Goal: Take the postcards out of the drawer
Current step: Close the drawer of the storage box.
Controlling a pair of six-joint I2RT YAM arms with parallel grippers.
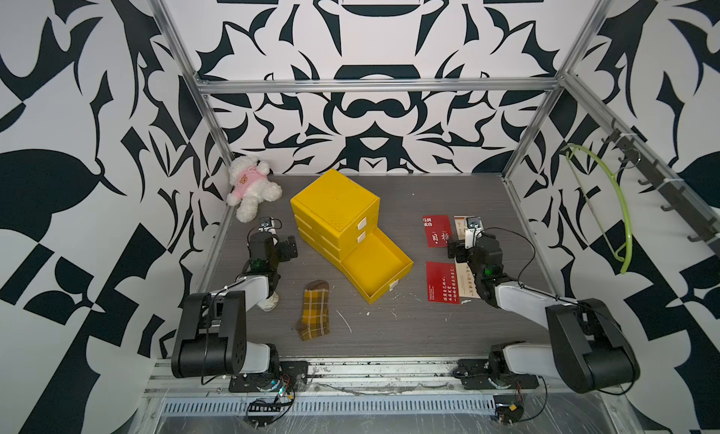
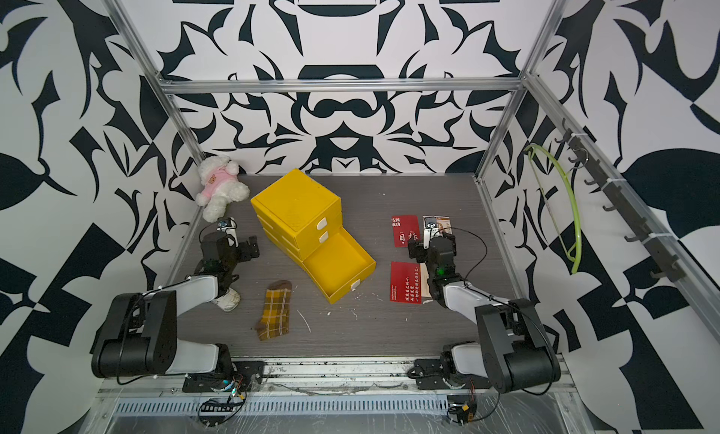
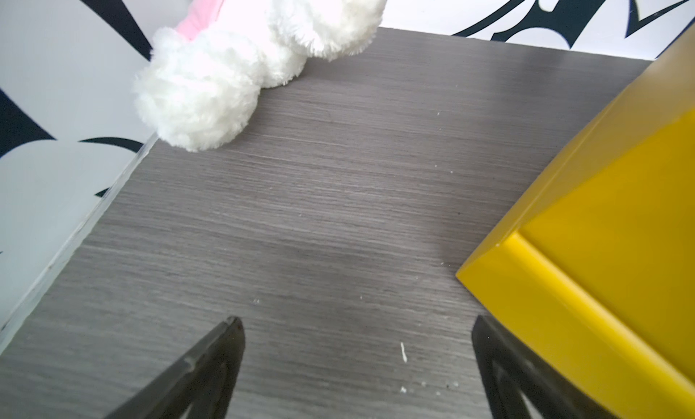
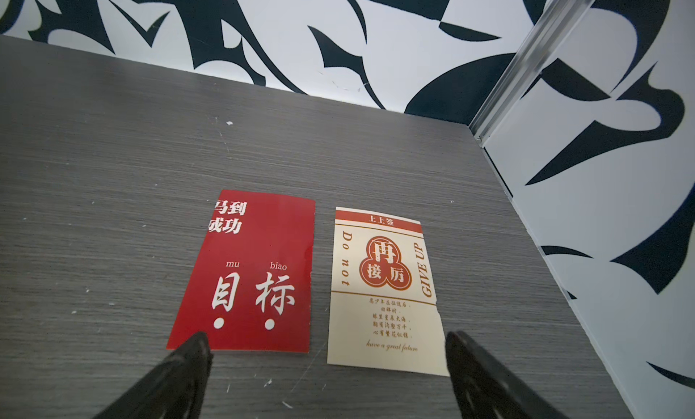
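Starting at the far left corner of the bench [image 1: 389, 334], I see a white plush toy [image 1: 251, 186] in a pink top lying against the wall. My left fingers [image 3: 233, 334] hang spread wide over bare bench just in front of it, holding nothing. In the left wrist view one tip sits close beside the corner of the yellow cabinet [image 1: 335, 206]. Under my left arm a small white object [image 1: 269, 301] is mostly hidden, and I cannot tell what it is. A yellow-brown plaid sock [image 1: 315, 309] lies flat nearby, well clear of everything else.

The cabinet stands at mid-bench, turned at an angle, with its bottom drawer [image 1: 376, 266] pulled out toward me.

All the postcards I can see lie flat on the bench to the right of the drawer, apart from it. The far red card [image 4: 248, 274] and far cream card [image 4: 383, 285] lie side by side with a narrow gap. The near red card [image 1: 442, 282] lies closer to me, with the near cream card [image 1: 465, 280] just beside it, largely covered by my right arm.

My right fingers [image 4: 199, 345] are released and wide apart, gripping nothing. One tip is over the far red card's near corner, the other by the far cream card's near corner.

A green hanger [image 1: 619, 218] hangs on the right wall.
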